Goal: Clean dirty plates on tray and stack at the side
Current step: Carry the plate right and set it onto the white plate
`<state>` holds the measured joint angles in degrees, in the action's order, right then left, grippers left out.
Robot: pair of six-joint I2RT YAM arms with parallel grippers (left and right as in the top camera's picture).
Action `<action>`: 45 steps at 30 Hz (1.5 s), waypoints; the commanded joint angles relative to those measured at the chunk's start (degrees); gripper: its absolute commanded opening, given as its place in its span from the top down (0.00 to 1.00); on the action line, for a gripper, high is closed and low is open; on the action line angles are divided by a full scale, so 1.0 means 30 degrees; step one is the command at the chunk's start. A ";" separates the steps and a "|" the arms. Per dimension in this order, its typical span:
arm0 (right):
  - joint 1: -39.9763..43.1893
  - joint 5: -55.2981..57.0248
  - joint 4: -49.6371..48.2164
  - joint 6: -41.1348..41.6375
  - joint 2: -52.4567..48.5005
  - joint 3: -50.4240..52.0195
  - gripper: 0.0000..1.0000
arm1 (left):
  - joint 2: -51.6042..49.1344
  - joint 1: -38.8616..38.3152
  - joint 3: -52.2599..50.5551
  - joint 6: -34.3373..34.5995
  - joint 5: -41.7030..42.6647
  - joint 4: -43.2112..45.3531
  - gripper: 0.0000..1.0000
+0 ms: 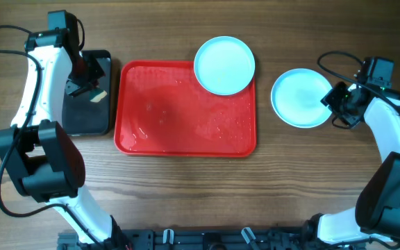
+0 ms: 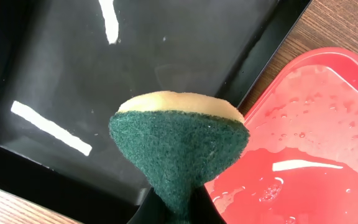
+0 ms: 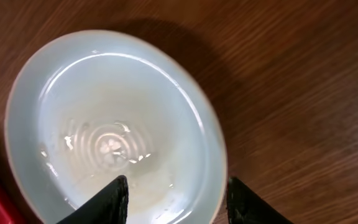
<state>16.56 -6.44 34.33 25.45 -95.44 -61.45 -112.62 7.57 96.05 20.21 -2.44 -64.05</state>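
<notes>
Overhanging the tray (image 1: pixel 179 118) edge, one plate (image 1: pixel 224 64) could be tipped if nudged; a second plate (image 3: pixel 104 112) lies on the desk (image 1: pixel 186 194) beneath the spread right claw (image 3: pixel 176 200). A sponge (image 2: pixel 179 146) is clamped in the left claw (image 2: pixel 174 214).

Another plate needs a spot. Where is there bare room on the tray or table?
The red tray is bare except its top-right corner, where one plate overlaps the rim. Bare wood borders the tray's near side. Tight: between tray and second plate, right gripper at its edge.
</notes>
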 commanded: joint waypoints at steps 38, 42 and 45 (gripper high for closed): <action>-1.1089 0.0568 -0.4102 0.8080 -0.7315 -0.4532 0.80 | -0.0226 0.0022 0.0058 -0.0102 0.0160 0.0022 0.96; -1.1125 -0.0299 -0.3585 0.8051 -0.8058 -0.5202 0.86 | -0.0219 0.0022 0.0058 -0.0109 0.0160 -0.0051 0.96; -1.1351 -0.0750 -0.3257 0.7788 -0.8043 -0.5209 0.95 | -0.0219 0.0022 0.0058 -0.0109 0.0160 -0.0044 0.96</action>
<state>-16.80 -5.78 23.22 49.47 -117.91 -76.18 -112.62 7.57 96.05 20.21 -2.44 -64.10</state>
